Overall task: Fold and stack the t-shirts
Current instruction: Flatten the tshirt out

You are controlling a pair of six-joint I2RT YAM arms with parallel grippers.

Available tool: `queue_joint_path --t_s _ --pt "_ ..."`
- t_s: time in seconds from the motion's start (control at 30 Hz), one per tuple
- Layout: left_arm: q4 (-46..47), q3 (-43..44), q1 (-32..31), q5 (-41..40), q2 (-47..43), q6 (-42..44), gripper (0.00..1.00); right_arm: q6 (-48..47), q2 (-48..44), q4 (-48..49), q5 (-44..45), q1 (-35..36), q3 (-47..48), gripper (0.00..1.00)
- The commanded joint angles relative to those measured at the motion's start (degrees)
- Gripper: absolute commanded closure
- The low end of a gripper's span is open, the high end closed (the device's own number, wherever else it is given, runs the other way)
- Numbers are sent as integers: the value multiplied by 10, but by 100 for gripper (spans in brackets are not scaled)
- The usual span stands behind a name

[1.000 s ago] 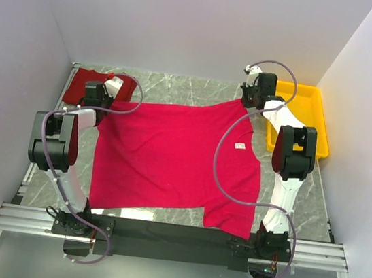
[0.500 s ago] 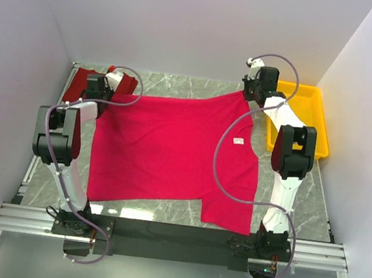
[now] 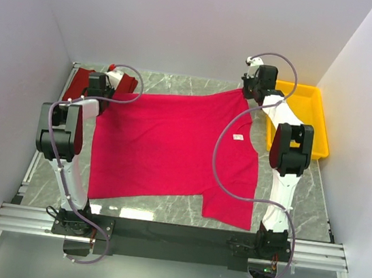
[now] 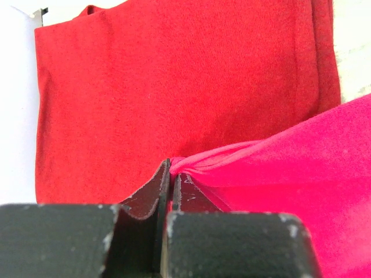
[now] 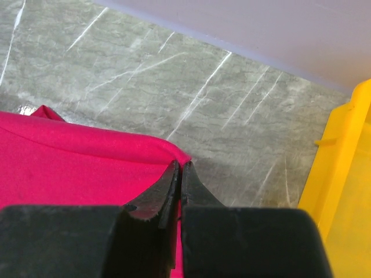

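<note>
Both arms held the pink t-shirt (image 3: 171,144) stretched over the surface (image 3: 179,87), left fingers (image 4: 145,194) clamped on 1 far corner, right fingers (image 5: 155,197) clamped on the other. The left corner overlapped the brick-red t-shirt (image 4: 174,87); dragging could rumple it, I reckoned.

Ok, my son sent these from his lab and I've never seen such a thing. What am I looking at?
These are two robot arms, left and right, bolted to the near edge of a grey table. One picture looks down from above; the other two come from small cameras on each wrist, so each shows its own arm close up. A bright pink t-shirt lies spread out. The left arm's black fingers pinch one far corner, the right arm's fingers the other, both shut on the cloth. A darker red t-shirt lies at the far left, a yellow tray at the far right.
</note>
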Motion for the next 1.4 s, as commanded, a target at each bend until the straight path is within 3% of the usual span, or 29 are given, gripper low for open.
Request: queue_joint_path --t_s 0.0,0.3,0.6,0.9,1.37 --pt "4 29 -2 -9 5 -9 99 -1 2 15 9 2 36 100" --pt "2 29 -2 -9 3 -12 99 -2 -7 22 -17 2 29 100" --pt "3 -5 0 -2 -41 -11 99 -25 -54 33 -103 -13 -34 100" --pt "-3 -31 3 3 -64 -19 99 -55 -52 7 -165 -31 -37 100" --pt "-16 -24 7 5 -62 -24 99 -84 -55 -10 -202 -46 -50 100"
